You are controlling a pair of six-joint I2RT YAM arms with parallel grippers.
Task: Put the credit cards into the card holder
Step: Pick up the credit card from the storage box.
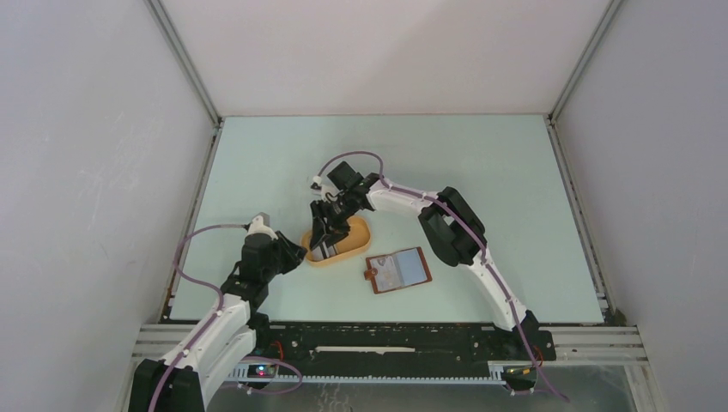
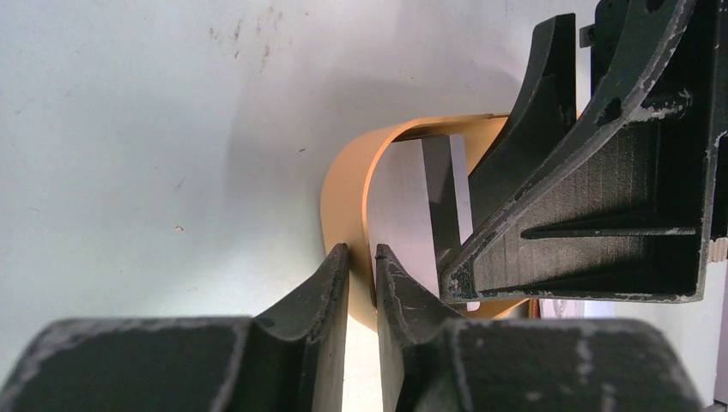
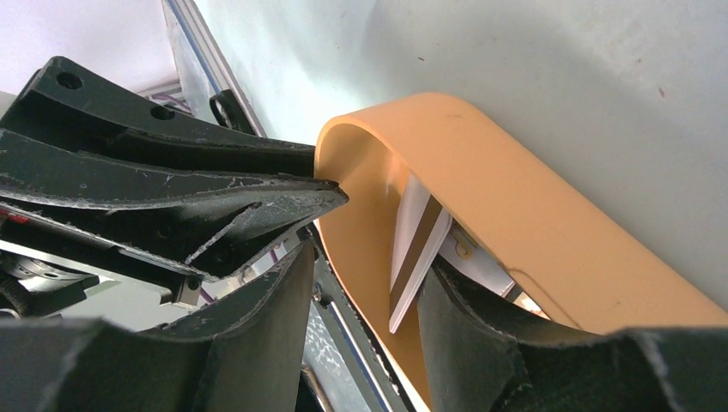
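Note:
The credit cards [image 3: 419, 245] lie in an orange-yellow oval tray [image 1: 359, 244]. One white card with a dark stripe is tipped up on edge against my right gripper's inner finger [image 3: 481, 326]. My right gripper [image 3: 369, 266] is open, reaching down into the tray's left end [image 1: 329, 233], with the tray wall and the tilted card between its jaws. My left gripper [image 2: 361, 262] is shut on the tray's left rim [image 2: 343, 197]. The card holder [image 1: 399, 269] lies open and flat, right of the tray, pale grey-blue inside with a brown border.
The metal frame rail [image 1: 386, 330] runs along the near table edge in front of the tray. White enclosure walls [image 1: 103, 172] stand on both sides and at the back. My right arm's elbow [image 1: 451, 227] hangs over the table to the right of the card holder.

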